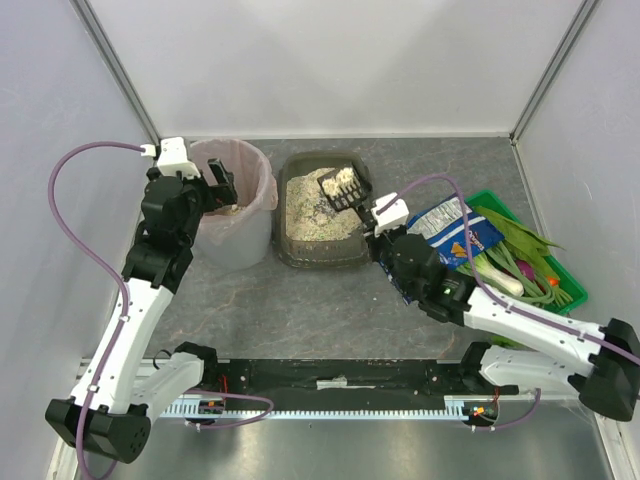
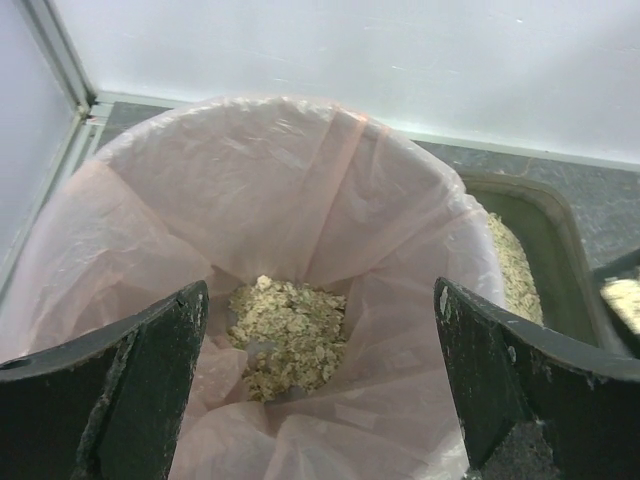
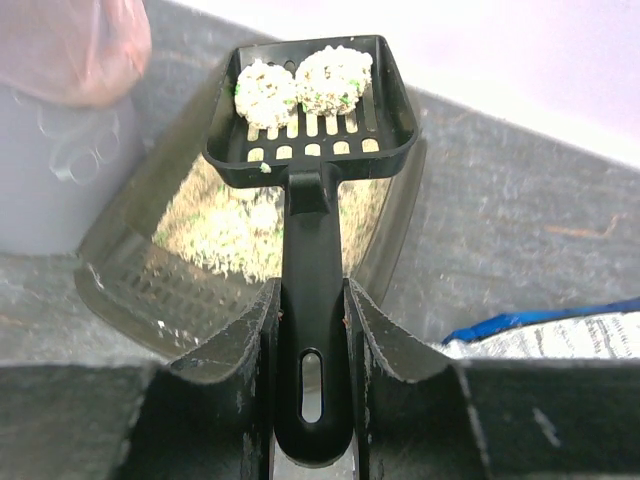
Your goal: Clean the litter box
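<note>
1. Looking down from the top view: my right gripper (image 1: 378, 215) is clamped tight on the handle of the black scoop (image 1: 343, 187). The scoop hangs over the litter box (image 1: 320, 262), which sits mid-table just beside the pink-lined bin (image 1: 232, 250). My left gripper (image 1: 220, 185) hovers over that bin, jaws spread wide and holding nothing.
2. Left wrist view: between my parted fingers (image 2: 150, 400) a heap of litter (image 2: 290, 335) lies at the liner's bottom, and the litter box rim shows at right. I judge this arm should move aside so the scoop can enter.
3. Right wrist view: two clumps (image 3: 300, 85) sit at the scoop's far end. Level travel leftward, then a tip above the bin mouth, should avoid spills.
</note>
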Robot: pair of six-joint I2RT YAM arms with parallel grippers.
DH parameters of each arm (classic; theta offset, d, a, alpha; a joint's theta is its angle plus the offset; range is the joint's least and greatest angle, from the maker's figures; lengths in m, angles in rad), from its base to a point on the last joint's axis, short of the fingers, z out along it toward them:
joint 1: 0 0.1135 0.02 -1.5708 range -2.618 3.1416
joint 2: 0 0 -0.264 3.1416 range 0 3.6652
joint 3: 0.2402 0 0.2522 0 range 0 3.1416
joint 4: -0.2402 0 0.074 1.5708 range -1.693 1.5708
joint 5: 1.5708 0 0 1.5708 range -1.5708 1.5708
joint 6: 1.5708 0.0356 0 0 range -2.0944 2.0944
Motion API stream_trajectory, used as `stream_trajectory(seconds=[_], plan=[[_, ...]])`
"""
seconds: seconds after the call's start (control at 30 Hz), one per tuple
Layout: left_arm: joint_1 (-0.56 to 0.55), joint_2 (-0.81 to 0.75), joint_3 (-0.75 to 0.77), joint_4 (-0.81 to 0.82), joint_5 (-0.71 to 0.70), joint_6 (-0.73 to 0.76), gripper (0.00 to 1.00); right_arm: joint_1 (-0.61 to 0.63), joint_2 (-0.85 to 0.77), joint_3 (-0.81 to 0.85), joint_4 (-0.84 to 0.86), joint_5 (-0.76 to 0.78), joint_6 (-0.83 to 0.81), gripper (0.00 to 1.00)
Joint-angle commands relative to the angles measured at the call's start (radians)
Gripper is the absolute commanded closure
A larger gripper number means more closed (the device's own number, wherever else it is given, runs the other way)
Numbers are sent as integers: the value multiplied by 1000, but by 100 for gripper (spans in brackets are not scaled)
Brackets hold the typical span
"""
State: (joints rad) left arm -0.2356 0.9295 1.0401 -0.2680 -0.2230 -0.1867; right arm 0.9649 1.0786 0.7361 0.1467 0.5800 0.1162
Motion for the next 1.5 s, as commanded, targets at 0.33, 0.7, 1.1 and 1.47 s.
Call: stream_trajectory(seconds=[0.33,0.7,1.1,1.47], plan=[[173,-35,-18,46,111,-125,1,54,58,356,-70,-167,-257,100],[173,-46,-34,59,105,-111,1,178,293,578,-55,0,-568,100],[171,-55,-34,62,114,-103,2,215,411,658,48,44,-834,100],[171,-61,-34,62,100,-94,2,265,582,692,246,133,-1261,100]])
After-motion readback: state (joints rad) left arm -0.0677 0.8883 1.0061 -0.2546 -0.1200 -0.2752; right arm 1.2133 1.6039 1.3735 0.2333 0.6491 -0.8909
